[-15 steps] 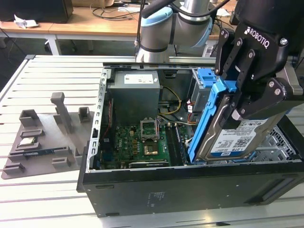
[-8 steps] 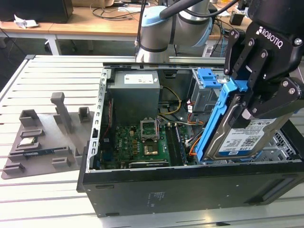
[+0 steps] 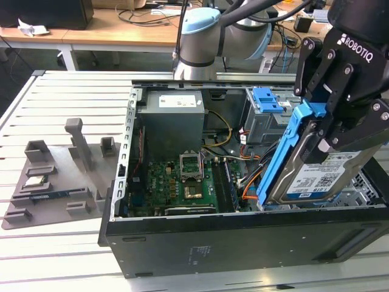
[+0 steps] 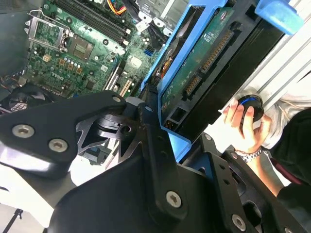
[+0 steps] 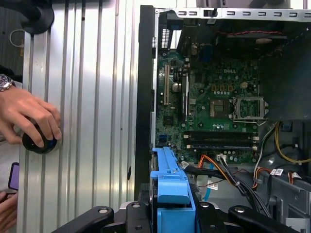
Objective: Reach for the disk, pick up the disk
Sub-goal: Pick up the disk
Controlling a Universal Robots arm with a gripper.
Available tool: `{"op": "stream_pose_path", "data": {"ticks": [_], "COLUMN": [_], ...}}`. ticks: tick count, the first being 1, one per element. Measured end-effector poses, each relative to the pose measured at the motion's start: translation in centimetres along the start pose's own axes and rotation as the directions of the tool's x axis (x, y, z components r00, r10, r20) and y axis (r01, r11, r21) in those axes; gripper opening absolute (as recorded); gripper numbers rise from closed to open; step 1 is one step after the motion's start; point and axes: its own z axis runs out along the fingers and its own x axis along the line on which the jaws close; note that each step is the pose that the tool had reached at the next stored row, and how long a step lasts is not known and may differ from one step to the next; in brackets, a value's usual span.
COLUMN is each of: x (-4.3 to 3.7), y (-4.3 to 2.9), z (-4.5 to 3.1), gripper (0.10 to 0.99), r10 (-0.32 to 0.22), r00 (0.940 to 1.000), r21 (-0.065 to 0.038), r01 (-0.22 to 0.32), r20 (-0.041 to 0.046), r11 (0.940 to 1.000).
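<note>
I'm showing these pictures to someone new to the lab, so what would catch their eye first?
First, the disk with its blue side rails, tilted and lifted above the open computer case at the exterior view's right, clamped in the black end effector. Next, the green motherboard lying bare inside the case. In the first wrist view, a person's hand rests on a round black knob on the slatted table.

The arm comes in from the far side of the scene, its grey and pale-blue joints bent above the open case in the exterior view; the black hand (image 3: 331, 131) hangs at the exterior view's right, pointing down, fingers (image 3: 364, 125) clamped on the disk (image 3: 316, 173), which it holds tilted and raised; in both wrist views the black linkages frame the blue rail between them
</note>
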Motion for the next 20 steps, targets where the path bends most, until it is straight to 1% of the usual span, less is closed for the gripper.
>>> {"op": "stream_pose_path", "data": {"ticks": [5,7,9,12,18,20], "x": [-0.01,-0.04,-0.35,-0.63,-0.87,-1.01], "y": [-0.45,-0.76,-1.16,-1.48,-1.99,-2.29], "z": [0.0,-0.01,-0.01,-0.03,-0.03,0.03], "gripper": [0.373,0.373,0.373,0.373,0.373,0.373], "r10": [0.0,0.0,0.0,0.0,0.0,0.0], "r00": [1.0,1.0,1.0,1.0,1.0,1.0], "r21": [0.0,0.0,0.0,0.0,0.0,0.0], "r01": [0.0,0.0,0.0,0.0,0.0,0.0], "r20": [0.0001,0.0,0.0001,0.0,0.0,0.0], "r11": [1.0,1.0,1.0,1.0,1.0,1.0]}}
